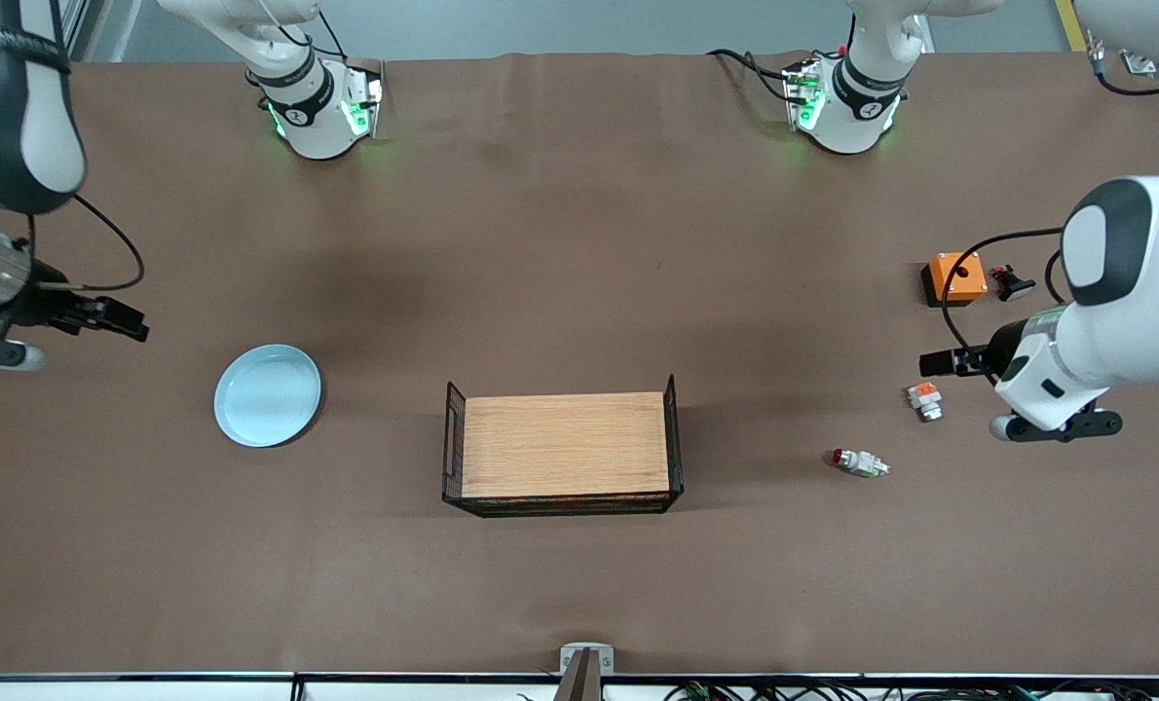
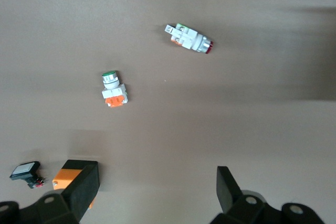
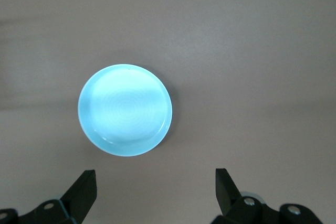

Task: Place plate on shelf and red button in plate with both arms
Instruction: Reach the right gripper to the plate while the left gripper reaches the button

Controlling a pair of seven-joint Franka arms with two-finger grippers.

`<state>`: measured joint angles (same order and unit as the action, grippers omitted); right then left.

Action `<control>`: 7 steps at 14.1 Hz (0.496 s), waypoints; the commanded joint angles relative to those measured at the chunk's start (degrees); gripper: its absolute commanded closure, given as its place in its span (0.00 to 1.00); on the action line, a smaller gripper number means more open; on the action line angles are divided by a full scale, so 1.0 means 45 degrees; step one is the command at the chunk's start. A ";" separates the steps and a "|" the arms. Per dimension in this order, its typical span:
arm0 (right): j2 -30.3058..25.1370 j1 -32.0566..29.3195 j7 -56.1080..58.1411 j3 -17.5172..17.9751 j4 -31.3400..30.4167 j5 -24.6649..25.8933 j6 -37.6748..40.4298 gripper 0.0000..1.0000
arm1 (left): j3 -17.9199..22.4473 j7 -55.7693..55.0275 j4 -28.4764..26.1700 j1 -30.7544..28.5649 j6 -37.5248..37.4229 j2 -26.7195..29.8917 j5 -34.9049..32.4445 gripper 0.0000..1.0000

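The pale light-blue plate (image 1: 268,394) lies flat on the brown table toward the right arm's end; it also shows in the right wrist view (image 3: 125,109). My right gripper (image 1: 127,323) (image 3: 155,184) is open and empty, up over bare table beside the plate. The red button (image 1: 860,461), whitish with green bits and a dark red cap, lies on its side toward the left arm's end; it also shows in the left wrist view (image 2: 189,39). My left gripper (image 1: 935,363) is open and empty, over the table apart from the button (image 2: 157,182).
A wire basket with a wooden floor (image 1: 565,448) stands mid-table. A small white part with an orange top (image 1: 924,400) lies under the left gripper's end. An orange box (image 1: 955,278) and a small black part (image 1: 1012,283) lie farther from the front camera.
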<state>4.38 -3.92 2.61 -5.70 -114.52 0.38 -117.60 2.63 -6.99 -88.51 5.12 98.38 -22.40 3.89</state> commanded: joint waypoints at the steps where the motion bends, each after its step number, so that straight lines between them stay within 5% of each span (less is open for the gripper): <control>1: 0.1208 -0.0435 0.0103 0.0134 -0.0197 0.0131 -0.1109 0.00 | 0.0060 -0.0827 0.0976 -0.0549 0.0826 -0.1328 0.0132 0.00; 7: 0.3243 -0.0496 0.0435 0.0134 -0.0216 0.0131 -0.2909 0.00 | 0.0040 -0.3343 0.0938 -0.0963 0.3933 -0.2676 0.0717 0.00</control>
<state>17.49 -5.40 3.90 -5.71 -116.22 0.38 -130.21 2.78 -16.80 -85.90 0.49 113.03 -32.55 5.51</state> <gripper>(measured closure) 0.000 0.000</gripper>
